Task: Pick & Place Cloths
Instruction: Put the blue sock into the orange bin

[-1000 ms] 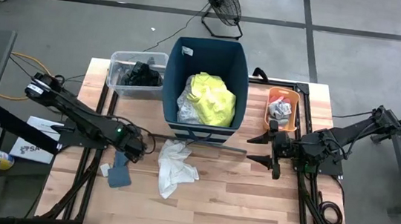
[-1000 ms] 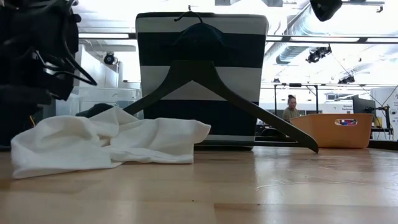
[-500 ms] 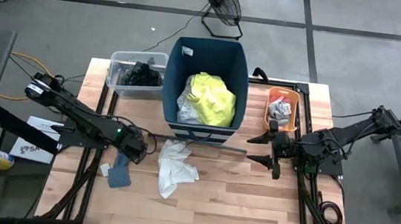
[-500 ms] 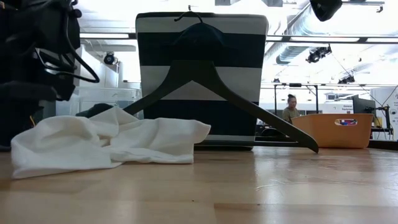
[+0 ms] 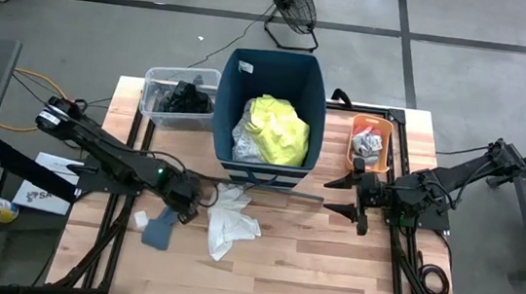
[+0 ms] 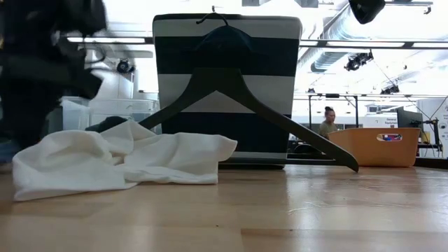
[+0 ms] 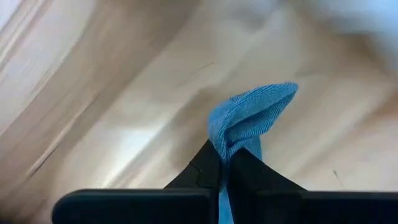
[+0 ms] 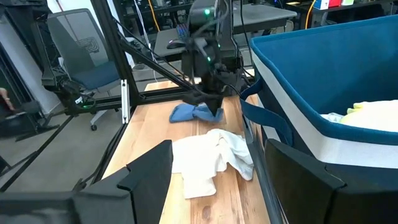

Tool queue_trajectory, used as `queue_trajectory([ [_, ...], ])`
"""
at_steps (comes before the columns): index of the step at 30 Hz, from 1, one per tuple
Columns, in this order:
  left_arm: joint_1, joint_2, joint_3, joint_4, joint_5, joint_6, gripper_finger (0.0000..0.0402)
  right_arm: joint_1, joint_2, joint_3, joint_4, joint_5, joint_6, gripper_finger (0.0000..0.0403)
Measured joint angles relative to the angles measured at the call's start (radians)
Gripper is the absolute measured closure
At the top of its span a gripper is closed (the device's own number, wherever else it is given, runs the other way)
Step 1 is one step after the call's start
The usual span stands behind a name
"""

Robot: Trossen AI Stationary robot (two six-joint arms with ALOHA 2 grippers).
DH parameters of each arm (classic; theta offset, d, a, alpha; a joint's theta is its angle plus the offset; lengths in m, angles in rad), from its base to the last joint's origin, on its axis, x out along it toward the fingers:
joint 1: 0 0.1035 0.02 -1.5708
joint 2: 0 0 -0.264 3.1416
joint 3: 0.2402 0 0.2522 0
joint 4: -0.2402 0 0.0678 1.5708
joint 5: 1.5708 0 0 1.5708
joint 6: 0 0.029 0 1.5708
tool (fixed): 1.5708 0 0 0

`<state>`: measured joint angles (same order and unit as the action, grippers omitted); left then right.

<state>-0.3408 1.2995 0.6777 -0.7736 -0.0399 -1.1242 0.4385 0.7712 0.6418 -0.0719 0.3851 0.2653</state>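
A small blue cloth (image 5: 158, 228) lies on the wooden table, left of a crumpled white cloth (image 5: 231, 220). My left gripper (image 5: 184, 205) is shut on the blue cloth's end nearest the white cloth; the right wrist view shows the gripper (image 8: 212, 104) and the blue cloth (image 8: 189, 113) too. A small white piece (image 5: 141, 219) rests flat beside the blue cloth. The tall dark-blue bin (image 5: 272, 104) holds a neon-yellow shirt (image 5: 280, 129). My right gripper (image 5: 334, 197) hovers open at the table's right, near the orange tub (image 5: 369, 144), and touches nothing. My left gripper pinches a raised fold (image 7: 247, 118) of the blue cloth between its two fingertips (image 7: 208, 168). The fold stands up past the fingertips. The fingers come from above, slanting down. The rest of the cloth (image 8: 183, 114) trails on the table, toward its left edge.
A black clothes hanger (image 6: 238, 98) leans against the bin's front wall. A clear tub (image 5: 175, 97) with black clothes stands at the back left. The orange tub holds small pieces. Bare wood lies along the table's near edge (image 5: 278, 286).
My left gripper has shut on the blue cloth and gone a little toward the white cloth and the table's right edge. The cloth's held end has been drawn up into a fold; its other end stays on the table.
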Motion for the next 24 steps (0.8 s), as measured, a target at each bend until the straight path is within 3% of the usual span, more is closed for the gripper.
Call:
queue_trajectory([
  [18, 0.000, -0.001, 0.515, 0.032, 0.009, 0.388, 0.0400, 0.000, 0.000, 0.000, 0.000, 0.000, 0.000, 0.0156],
  [24, 0.000, -0.001, 0.670, 0.110, 0.004, 0.553, 0.0400, 0.000, 0.000, 0.000, 0.000, 0.000, 0.000, 0.0156],
])
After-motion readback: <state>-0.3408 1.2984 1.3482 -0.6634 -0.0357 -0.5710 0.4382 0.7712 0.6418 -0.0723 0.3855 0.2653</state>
